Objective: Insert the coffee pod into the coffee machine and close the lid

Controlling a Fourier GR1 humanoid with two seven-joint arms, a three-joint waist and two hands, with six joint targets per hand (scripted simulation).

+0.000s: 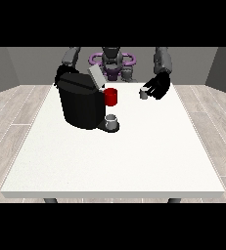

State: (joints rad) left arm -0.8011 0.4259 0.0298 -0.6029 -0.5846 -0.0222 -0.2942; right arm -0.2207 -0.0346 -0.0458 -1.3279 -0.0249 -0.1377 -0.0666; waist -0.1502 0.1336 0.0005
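A small grey coffee pod (144, 93) stands on the white table (114, 161) near its far edge. The hand at the view's right (159, 85) is right beside the pod, its fingers spread towards it and not curled round it. The black coffee machine (81, 105) stands at the table's back left with its grey lid (96, 76) tilted up and open. The hand at the view's left (63, 73) is at the machine's far top corner, mostly hidden behind it.
The machine's red pod holder sits under its open lid. A grey cup (112, 121) sits on the machine's drip tray at its front. The table's near half is bare white surface.
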